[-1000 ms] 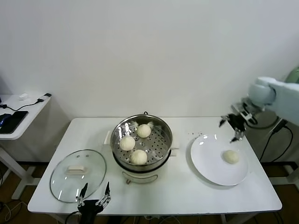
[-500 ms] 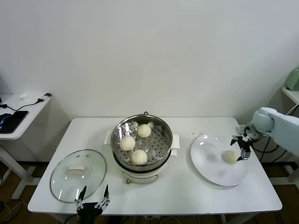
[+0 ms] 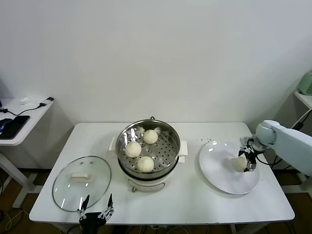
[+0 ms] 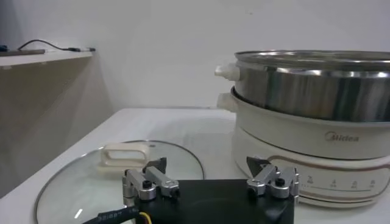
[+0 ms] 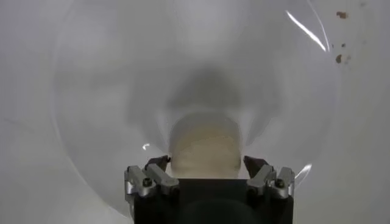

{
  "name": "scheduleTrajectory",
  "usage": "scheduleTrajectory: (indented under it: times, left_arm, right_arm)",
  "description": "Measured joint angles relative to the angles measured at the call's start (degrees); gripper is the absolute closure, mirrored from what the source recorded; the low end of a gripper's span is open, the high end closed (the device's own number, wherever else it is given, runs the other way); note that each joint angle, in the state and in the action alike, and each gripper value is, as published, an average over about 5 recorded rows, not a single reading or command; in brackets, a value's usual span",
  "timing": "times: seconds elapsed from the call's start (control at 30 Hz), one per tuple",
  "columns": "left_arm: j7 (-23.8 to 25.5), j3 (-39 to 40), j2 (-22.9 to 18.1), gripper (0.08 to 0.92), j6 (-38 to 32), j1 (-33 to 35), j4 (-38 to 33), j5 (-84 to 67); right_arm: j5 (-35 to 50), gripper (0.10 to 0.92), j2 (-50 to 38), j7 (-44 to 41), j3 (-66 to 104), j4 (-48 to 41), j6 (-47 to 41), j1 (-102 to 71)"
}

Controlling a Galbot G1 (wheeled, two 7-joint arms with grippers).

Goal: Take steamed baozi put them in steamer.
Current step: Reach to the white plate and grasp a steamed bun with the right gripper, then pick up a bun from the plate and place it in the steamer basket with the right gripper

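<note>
r gripper (image 3: 247, 159) dropped onto plate (image 3: 219, 170), fingers straddling baozi (image 3: 239, 164).

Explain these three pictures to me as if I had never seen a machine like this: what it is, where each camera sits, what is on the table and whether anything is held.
This is a two-armed robot. One camera looks down from its head; the other two sit on its wrists, just behind the fingers.

On the white table stands the steamer, a shiny pot already holding three baozi. A glass lid lies to its left, a white plate to its right.

The right gripper is down on the plate, its open fingers on either side of the last baozi. They have not visibly closed on it, so nothing is held yet.

The left gripper waits open at the table's front edge, near the lid.
</note>
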Motion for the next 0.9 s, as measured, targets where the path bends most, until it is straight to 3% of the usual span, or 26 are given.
scheduleTrajectory:
  times: [0.27,0.57,0.9]
  left_arm:
    - [-0.01,0.15,0.03,0.177,0.12,-0.18,0.00,-0.01]
    - [-0.05,0.36,0.22,0.177,0.24,0.07,-0.55,0.02]
    - [0.09,0.87,0.82,0.177,1.02,-0.52,-1.49,0.04]
  right_arm:
    - [-0.49,0.373,0.29,0.03,0.99,-0.38,-0.70,-0.64]
    - [3.75,0.380,-1.39,-0.22,-5.00,4.48,-2.73,5.98]
    - [22.24,0.376,1.92,0.01,-24.72,17.02,-7.00,31.34]
